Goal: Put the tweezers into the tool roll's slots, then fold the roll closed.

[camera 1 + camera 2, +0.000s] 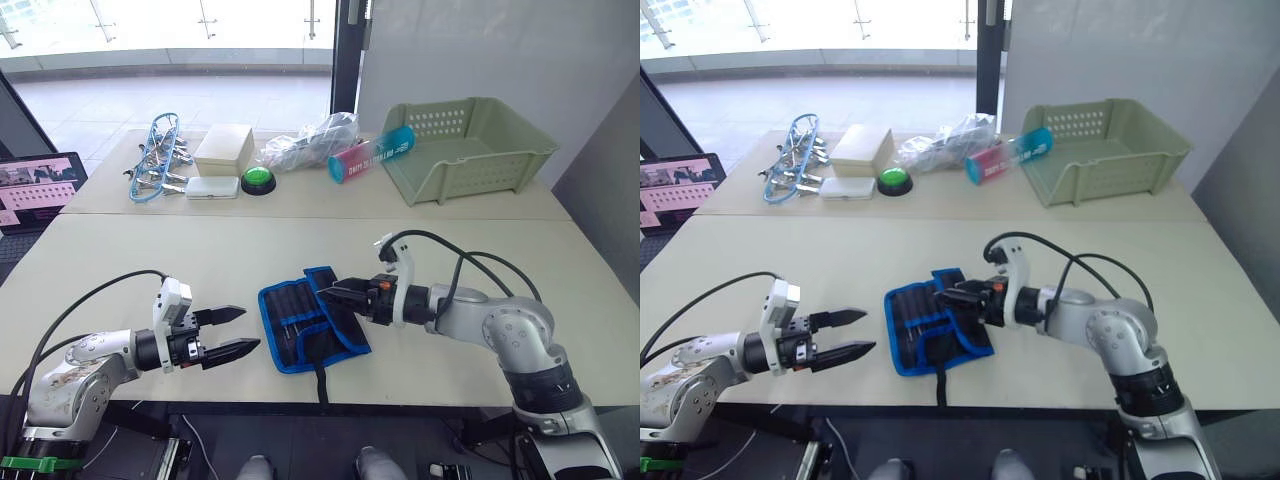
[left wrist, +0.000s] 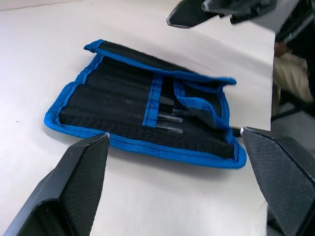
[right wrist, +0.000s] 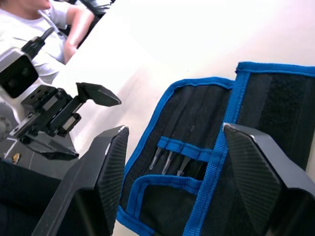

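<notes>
The tool roll [image 1: 308,326], black with blue edging, lies open near the table's front edge, with one flap folded over its near right part. Its black strap [image 1: 320,378] trails toward the edge. Three tweezers [image 3: 168,160] sit in the slots [image 3: 183,149], their thin tips poking out under a blue-edged band; they also show in the left wrist view as tweezers [image 2: 170,118]. My right gripper [image 1: 328,294] hovers open just over the roll's far right edge, holding nothing. My left gripper [image 1: 238,331] is open and empty, a short way left of the roll.
At the back of the table stand a green basket [image 1: 470,150], a pink-and-blue tube [image 1: 370,155], a plastic bag [image 1: 308,140], a green button [image 1: 257,180], a white box [image 1: 223,148] and a clamps bundle [image 1: 155,160]. A laptop [image 1: 35,190] sits at the left. A person [image 3: 29,27] sits nearby.
</notes>
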